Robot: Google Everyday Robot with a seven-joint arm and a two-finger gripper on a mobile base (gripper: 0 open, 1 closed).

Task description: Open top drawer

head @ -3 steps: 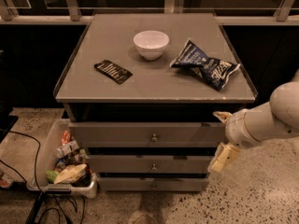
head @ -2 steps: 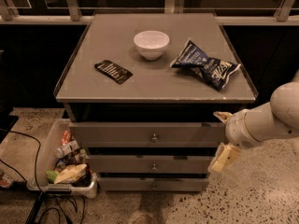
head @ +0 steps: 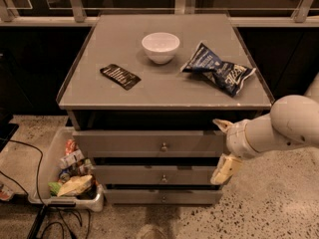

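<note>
The top drawer [head: 124,143] is the widest of three grey drawers under the grey table top [head: 99,91]. It has a small round metal knob [head: 163,146] at its centre. Its front stands upright with a dark gap above it. My gripper [head: 222,148] is at the right end of the top drawer's front, to the right of the knob and apart from it. It is open and empty. One cream fingertip [head: 218,124] points up-left and the other finger [head: 225,170] hangs down by the middle drawer [head: 134,175].
A white bowl [head: 160,47], a black packet [head: 120,76] and a blue chip bag [head: 219,72] lie on the table top. A white bin of snacks [head: 65,176] stands on the floor to the left, with cables [head: 30,163] beside it. The bottom drawer [head: 149,197] is below.
</note>
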